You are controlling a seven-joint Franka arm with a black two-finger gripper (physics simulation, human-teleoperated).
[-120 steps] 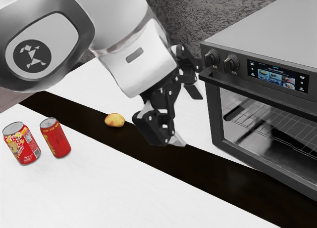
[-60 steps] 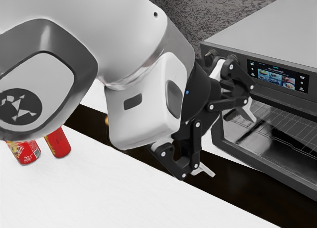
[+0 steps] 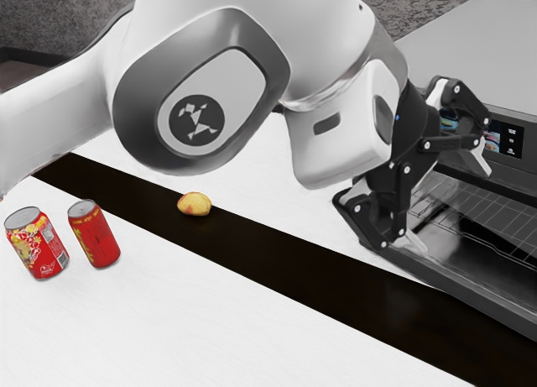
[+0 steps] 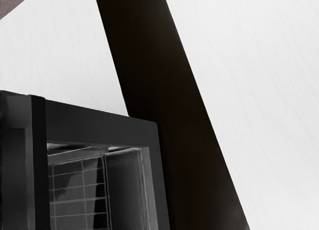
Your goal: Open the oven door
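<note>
My gripper (image 3: pixel 449 204) is open in front of the oven (image 3: pixel 474 47), at the exterior view's right, with its two fingers wide apart and nothing between them. Behind the hand, the oven door (image 3: pixel 495 307) looks shut, and wire racks are visible through its window. The hand hides the door's near side and part of the handle. In the wrist view, the dark handle bar (image 4: pixel 39 165) runs along the door (image 4: pixel 99 121), standing out from it. I see no contact between the fingers and the handle.
Two red cans (image 3: pixel 35 243) (image 3: pixel 94 234) stand at the exterior view's left. A yellowish potato-like item (image 3: pixel 195 204) lies on the black strip (image 3: pixel 277 240) crossing the white table (image 3: pixel 193 320). The oven's display panel (image 3: pixel 508 139) is partly behind the gripper.
My hand has swung toward the exterior view's right, up to the oven's front, and turned to face the door. The gripper stays open; the cans, yellowish item and oven have not moved.
</note>
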